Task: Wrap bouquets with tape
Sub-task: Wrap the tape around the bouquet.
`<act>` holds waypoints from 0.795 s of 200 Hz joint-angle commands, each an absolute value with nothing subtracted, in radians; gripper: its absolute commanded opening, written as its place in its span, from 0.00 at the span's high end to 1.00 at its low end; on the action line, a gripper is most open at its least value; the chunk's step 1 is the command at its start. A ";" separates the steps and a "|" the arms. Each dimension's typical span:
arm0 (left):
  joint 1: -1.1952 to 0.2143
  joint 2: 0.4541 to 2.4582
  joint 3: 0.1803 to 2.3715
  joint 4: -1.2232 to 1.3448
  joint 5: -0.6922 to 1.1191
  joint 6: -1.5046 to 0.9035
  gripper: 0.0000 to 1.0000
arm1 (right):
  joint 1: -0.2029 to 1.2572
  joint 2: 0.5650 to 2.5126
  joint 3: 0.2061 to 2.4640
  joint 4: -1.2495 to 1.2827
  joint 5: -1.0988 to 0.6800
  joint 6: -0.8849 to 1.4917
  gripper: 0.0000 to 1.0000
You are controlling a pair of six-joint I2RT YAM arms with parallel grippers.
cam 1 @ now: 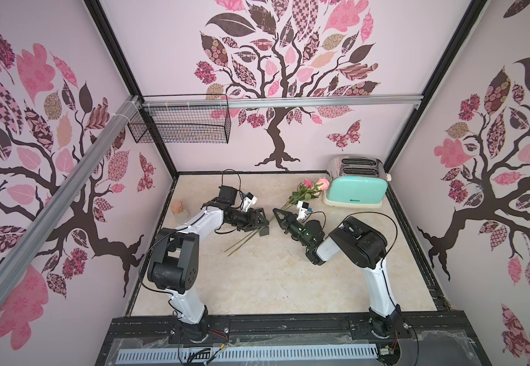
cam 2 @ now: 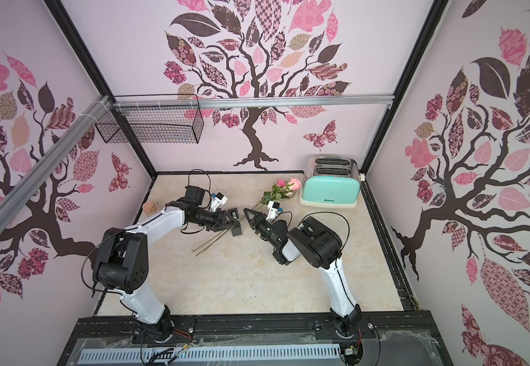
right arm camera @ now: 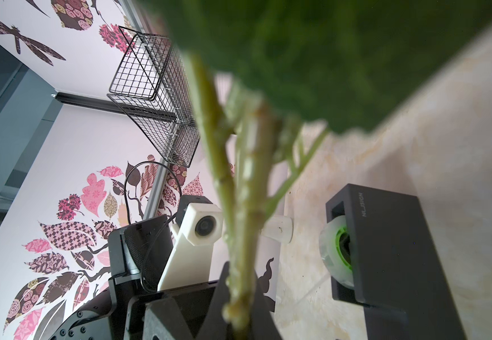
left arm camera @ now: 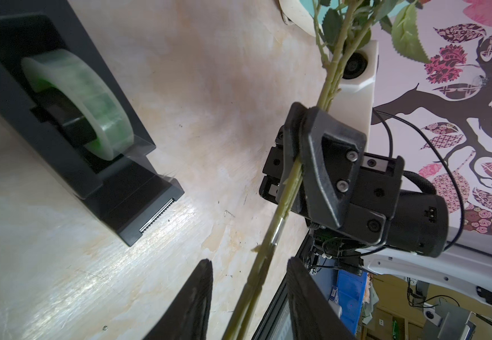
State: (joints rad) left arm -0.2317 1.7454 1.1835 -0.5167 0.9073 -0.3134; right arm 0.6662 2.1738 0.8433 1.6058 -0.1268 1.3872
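Green stems of the bouquet [cam 1: 303,192] run from near left to far right, blooms beside the toaster [cam 1: 357,193], and my right claw [left arm camera: 305,113] is clamped on them mid-length. My left claw [left arm camera: 249,262] stands apart, straddling the same stems with a gap either side. On the table [cam 1: 257,279], just beside that left claw, sits the tape [left arm camera: 97,112] in its black dispenser [left arm camera: 115,188], so I judge the left is nearer to fetch it.
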 commanded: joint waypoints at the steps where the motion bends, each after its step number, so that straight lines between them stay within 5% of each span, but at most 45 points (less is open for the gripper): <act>1: -0.239 1.753 1.184 -0.506 0.947 -0.301 0.59 | 0.670 2.193 0.865 1.669 -0.134 1.368 1.00; 51: -0.252 1.771 1.193 -0.554 0.928 -0.262 0.63 | 0.670 2.189 0.863 1.667 -0.135 1.366 1.00; 107: -0.252 1.769 1.214 -0.622 0.867 -0.213 1.00 | 0.669 2.174 0.850 1.654 -0.134 1.345 1.00; 141: -0.252 1.764 1.230 -0.647 0.831 -0.184 1.00 | 0.669 2.165 0.841 1.646 -0.138 1.345 1.00; 159: -0.255 1.761 1.244 -0.664 0.795 -0.154 1.00 | 0.670 2.153 0.836 1.612 -0.143 1.348 0.82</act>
